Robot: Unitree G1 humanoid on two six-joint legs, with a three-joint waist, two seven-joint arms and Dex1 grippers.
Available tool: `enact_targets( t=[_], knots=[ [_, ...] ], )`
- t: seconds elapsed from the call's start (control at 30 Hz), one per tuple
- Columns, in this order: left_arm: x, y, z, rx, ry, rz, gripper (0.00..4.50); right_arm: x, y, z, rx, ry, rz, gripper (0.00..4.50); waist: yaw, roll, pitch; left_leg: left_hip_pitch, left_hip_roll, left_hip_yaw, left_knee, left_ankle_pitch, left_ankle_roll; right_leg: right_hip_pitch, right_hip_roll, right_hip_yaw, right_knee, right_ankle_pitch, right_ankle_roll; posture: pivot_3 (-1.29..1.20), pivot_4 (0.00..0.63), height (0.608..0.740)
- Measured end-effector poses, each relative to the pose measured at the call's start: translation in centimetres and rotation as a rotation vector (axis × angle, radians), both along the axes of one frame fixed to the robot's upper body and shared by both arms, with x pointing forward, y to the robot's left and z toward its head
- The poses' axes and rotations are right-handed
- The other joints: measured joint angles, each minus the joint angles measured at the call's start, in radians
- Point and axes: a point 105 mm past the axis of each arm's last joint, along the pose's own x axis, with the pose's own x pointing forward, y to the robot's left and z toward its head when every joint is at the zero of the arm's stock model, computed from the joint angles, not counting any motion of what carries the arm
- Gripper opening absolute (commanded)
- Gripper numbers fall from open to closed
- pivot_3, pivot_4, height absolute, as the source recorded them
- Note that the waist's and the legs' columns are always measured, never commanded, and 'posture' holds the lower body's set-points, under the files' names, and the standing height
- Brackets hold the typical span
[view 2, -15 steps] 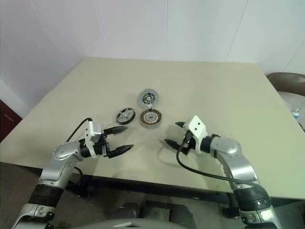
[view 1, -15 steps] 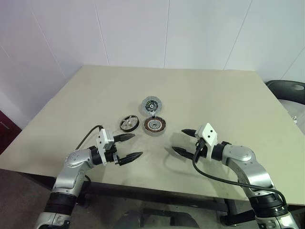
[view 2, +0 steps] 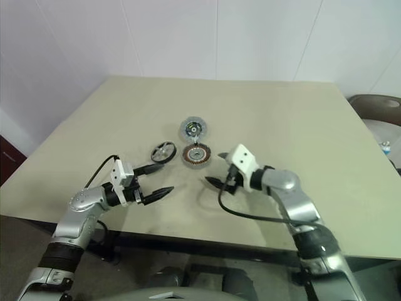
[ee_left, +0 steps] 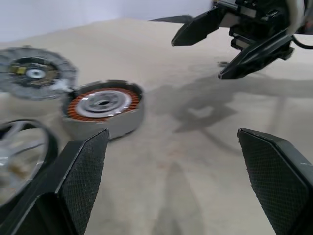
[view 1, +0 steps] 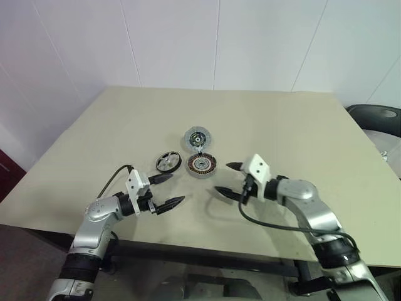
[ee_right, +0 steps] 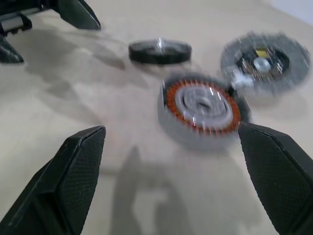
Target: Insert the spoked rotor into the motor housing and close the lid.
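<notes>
While all three parts lie separately on the beige table (view 1: 301,132), no assembly is observed. The motor housing (view 1: 202,165) is set near the table's middle, copper windings facing up. The lid (view 1: 197,137) is placed just beyond it, dark centre and green spot upward, apparently touching the housing's far edge. The spoked rotor (view 1: 168,162) is resting tilted just to the housing's left, apart from it. The left gripper (view 1: 166,190) is held above the table on the near side of the rotor, fingers spread wide, nothing grasped. The right gripper (view 1: 227,179) is positioned just right of the housing, likewise spread wide and empty, contacting nothing.
</notes>
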Motion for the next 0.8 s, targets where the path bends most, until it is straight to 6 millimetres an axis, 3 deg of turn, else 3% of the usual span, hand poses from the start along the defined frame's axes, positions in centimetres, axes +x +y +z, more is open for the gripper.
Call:
enact_targets(
  t=[0.17,0.33,0.63,0.73,0.8],
  knots=[
    [0.2,0.5,0.1,0.002,-0.006,0.040,4.49,2.2,2.0,-0.8,-0.070,-0.001,0.028,4.50,0.002,0.000,0.000,0.000,0.000,0.000,0.000,0.000,0.000,0.000,0.000,0.000,0.000,0.000,0.000,0.00,0.000,0.740],
    [0.2,1.1,0.5,0.002,-0.024,0.082,4.49,3.0,2.3,-3.6,-0.207,0.043,0.055,4.50,-0.001,0.000,0.000,0.000,0.000,0.000,0.000,0.000,0.000,-0.001,0.000,0.000,0.000,0.000,0.000,0.00,0.000,0.740],
    [-0.4,1.0,1.1,0.005,-0.037,0.112,4.49,3.8,4.0,-4.0,-0.275,0.001,0.098,4.50,-0.010,-0.001,-0.001,0.002,0.001,0.001,0.000,0.000,0.000,0.000,0.002,0.002,0.002,0.001,-0.002,0.00,0.000,0.740],
    [-0.4,0.9,1.3,0.005,-0.038,0.112,4.50,3.6,5.0,-4.2,-0.263,-0.001,0.115,3.93,-0.020,-0.001,-0.001,0.002,0.001,0.001,0.000,0.000,-0.001,0.000,0.003,0.002,0.002,0.001,-0.002,0.00,0.000,0.740],
    [-0.4,0.9,1.5,0.003,-0.040,0.112,4.50,3.5,5.4,-4.1,-0.253,-0.006,0.122,3.25,-0.023,-0.001,-0.001,0.002,0.001,0.001,0.000,0.000,-0.001,0.000,0.003,0.002,0.002,0.001,-0.002,0.00,0.000,0.740]
  ],
)
